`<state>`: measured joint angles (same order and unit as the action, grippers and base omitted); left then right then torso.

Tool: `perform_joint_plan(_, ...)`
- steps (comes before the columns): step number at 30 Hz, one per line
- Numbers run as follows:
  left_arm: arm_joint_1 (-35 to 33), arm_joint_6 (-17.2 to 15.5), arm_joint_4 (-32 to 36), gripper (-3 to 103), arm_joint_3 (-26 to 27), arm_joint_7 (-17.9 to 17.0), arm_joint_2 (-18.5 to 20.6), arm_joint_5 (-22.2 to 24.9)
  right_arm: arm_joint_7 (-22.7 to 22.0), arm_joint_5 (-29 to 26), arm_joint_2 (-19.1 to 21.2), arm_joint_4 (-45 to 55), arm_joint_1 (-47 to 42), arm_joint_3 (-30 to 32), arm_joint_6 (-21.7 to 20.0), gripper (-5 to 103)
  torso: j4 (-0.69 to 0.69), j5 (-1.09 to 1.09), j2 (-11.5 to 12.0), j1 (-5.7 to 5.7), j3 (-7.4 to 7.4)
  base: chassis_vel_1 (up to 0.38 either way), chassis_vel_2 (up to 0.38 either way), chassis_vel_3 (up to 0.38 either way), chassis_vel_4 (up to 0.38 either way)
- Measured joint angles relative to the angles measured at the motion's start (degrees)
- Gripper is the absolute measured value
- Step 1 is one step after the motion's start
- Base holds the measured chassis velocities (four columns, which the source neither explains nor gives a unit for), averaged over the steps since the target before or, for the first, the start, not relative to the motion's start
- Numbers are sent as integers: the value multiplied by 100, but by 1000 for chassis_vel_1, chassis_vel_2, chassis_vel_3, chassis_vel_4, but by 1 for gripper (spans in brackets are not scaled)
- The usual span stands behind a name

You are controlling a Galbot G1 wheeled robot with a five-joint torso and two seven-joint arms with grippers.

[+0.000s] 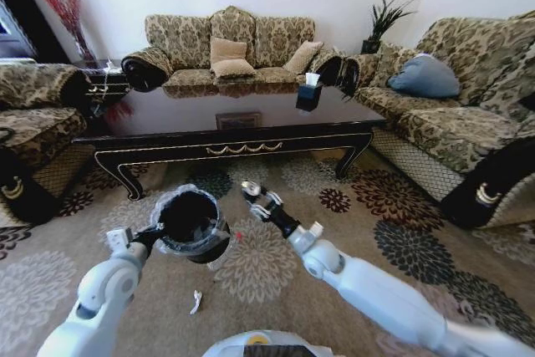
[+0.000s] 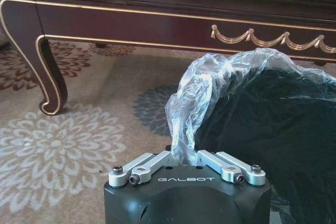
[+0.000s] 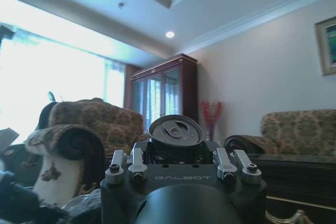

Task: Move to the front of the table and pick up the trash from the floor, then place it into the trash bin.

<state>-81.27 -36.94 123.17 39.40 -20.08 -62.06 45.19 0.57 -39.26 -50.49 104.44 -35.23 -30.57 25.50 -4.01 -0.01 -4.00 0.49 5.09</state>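
Clamped on the rim of the small round black trash bin point(image 1: 192, 225), the left gripper point(image 1: 156, 232) pinched the bin's thin translucent plastic liner point(image 2: 210, 95) between its fingers and held the bin tilted above the floral carpet point(image 1: 276, 269). In the left wrist view the liner bunched up right at the fingers, and the bin's dark interior showed no contents that could be made out. At about three o'clock from the bin, near but apart from it, the right gripper point(image 1: 251, 194) was raised and closed around a silver metal can point(image 3: 175, 130), whose top faced the right wrist camera. Below the bin, at about six o'clock, a tiny white scrap point(image 1: 196, 301) lay on the carpet, and a small red piece point(image 1: 238, 237) showed just beside the bin's edge. Open carpet stretched between both arms and the long low dark glossy coffee table point(image 1: 234, 135) at twelve o'clock, with its gold scroll trim facing the robot. A black tissue box point(image 1: 308, 94) stood on the tabletop.
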Motion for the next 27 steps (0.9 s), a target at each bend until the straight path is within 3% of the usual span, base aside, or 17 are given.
perform_joint_plan(10,112,-24,236,3,-5,-4,-165,61,21,-69,-586,-445,935,-1310,-89,51,1,1,0,0,0,0,0,0,0)
perform_joint_plan(18,60,-47,426,3,60,-1,-209,103,-49,-66,-797,-501,1198,-1601,-173,49,0,1,0,0,0,0,0,0,0)
perform_joint_plan(20,45,-47,433,3,61,-1,-227,101,-108,-61,-815,-500,1268,-1640,-204,57,0,1,0,0,-1,0,0,0,0)
perform_joint_plan(22,38,-47,434,3,62,-1,-233,98,-117,-57,-814,-497,1289,-1644,-211,57,-1,1,0,0,-1,0,0,0,0)
perform_joint_plan(25,10,-47,441,3,68,-1,-244,87,-122,-54,-766,-460,1331,-1636,-213,74,-1,1,0,0,0,0,0,0,0)
perform_joint_plan(27,-5,-48,454,3,83,-1,-244,87,-122,-63,-738,-436,1339,-1619,-213,80,-1,1,0,0,0,0,0,0,0)
